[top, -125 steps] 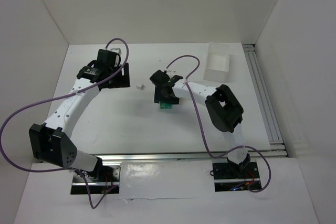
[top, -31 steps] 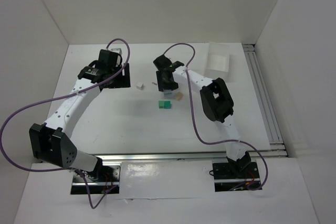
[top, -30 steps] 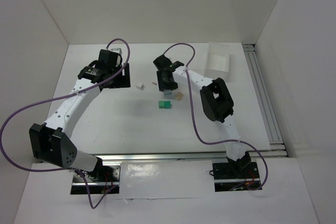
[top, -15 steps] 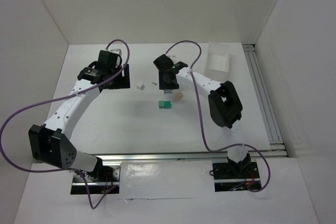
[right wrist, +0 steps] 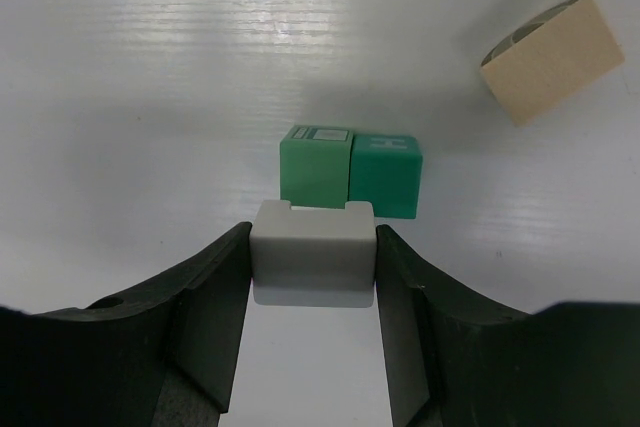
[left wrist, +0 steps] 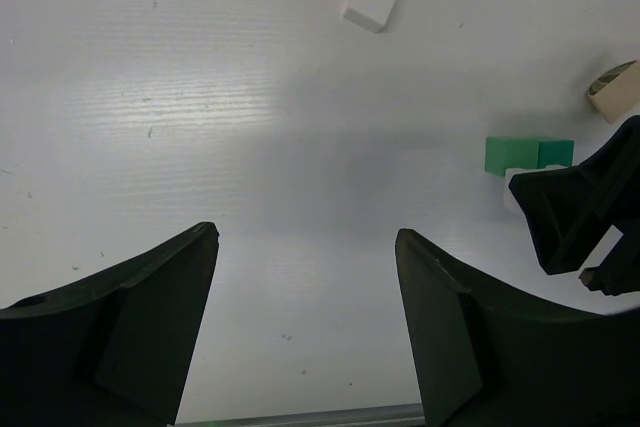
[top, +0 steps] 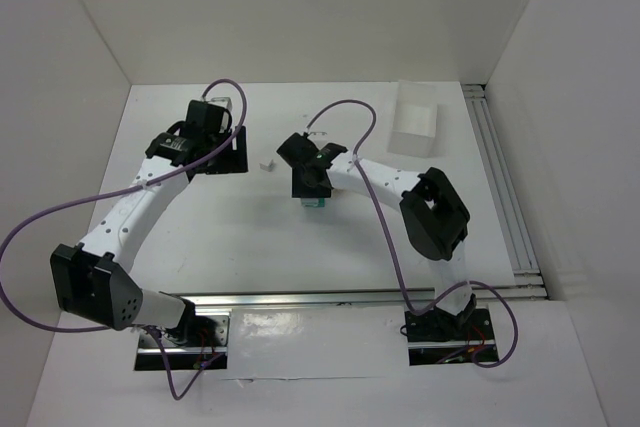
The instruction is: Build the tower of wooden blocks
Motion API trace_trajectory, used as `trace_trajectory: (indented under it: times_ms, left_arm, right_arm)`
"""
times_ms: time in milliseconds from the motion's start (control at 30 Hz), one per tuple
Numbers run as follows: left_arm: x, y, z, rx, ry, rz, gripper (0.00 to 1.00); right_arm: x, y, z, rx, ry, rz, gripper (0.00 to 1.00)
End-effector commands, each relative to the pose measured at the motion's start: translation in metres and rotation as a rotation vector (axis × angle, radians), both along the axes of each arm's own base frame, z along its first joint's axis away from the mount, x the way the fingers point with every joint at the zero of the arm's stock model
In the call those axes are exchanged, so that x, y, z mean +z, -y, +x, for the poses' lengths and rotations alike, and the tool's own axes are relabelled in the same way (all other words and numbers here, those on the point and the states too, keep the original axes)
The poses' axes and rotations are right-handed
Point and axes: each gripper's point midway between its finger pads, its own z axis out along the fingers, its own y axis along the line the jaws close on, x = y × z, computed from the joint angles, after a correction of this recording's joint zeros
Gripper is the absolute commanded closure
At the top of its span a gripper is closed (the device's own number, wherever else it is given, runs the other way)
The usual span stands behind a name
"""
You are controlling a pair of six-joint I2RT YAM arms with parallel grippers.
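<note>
Two teal-green cubes [right wrist: 316, 162] stand side by side on the table, touching. A pale tan rounded piece [right wrist: 552, 59] lies apart from them on the table, also seen in the left wrist view [left wrist: 618, 90]. My right gripper [right wrist: 312, 237] is shut on a small grey-white notched block [right wrist: 311, 255], held just in front of and over the left green cube. In the top view the right gripper [top: 312, 183] covers only the back part of the green cubes [top: 318, 204]. My left gripper [left wrist: 305, 237] is open and empty, left of the cubes [left wrist: 528, 155].
A small white cube [top: 266, 162] lies on the table between the two grippers, also seen in the left wrist view [left wrist: 371, 1]. A clear plastic tray [top: 415, 119] stands at the back right. White walls close the table at the back and sides.
My right gripper has moved toward the near side and slightly left, from behind the green cubes to over them, with the grey-white block in it. The left arm has barely moved.
</note>
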Motion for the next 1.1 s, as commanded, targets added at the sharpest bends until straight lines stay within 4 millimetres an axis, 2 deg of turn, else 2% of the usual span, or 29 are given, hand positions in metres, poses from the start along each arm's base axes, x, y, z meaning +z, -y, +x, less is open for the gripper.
trace_trajectory:
  times_ms: [0, 400, 800, 1067]
  left_arm:
    - [0.011, 0.003, -0.002, 0.002, 0.037, -0.028, 0.16]
    - [0.008, 0.004, -0.001, 0.002, 0.029, -0.025, 0.16]
    - [0.006, 0.003, 0.002, 0.008, 0.031, -0.018, 0.16]
    - [0.006, 0.003, 0.002, 0.009, 0.031, -0.018, 0.16]
  right_arm:
    - [0.020, -0.003, 0.012, -0.060, 0.072, 0.036, 0.58]
    - [0.024, -0.001, 0.020, -0.087, 0.096, 0.014, 0.58]
    - [0.011, 0.002, 0.022, -0.086, 0.078, -0.039, 0.58]
    - [0.009, 0.002, 0.022, -0.085, 0.072, -0.046, 0.58]
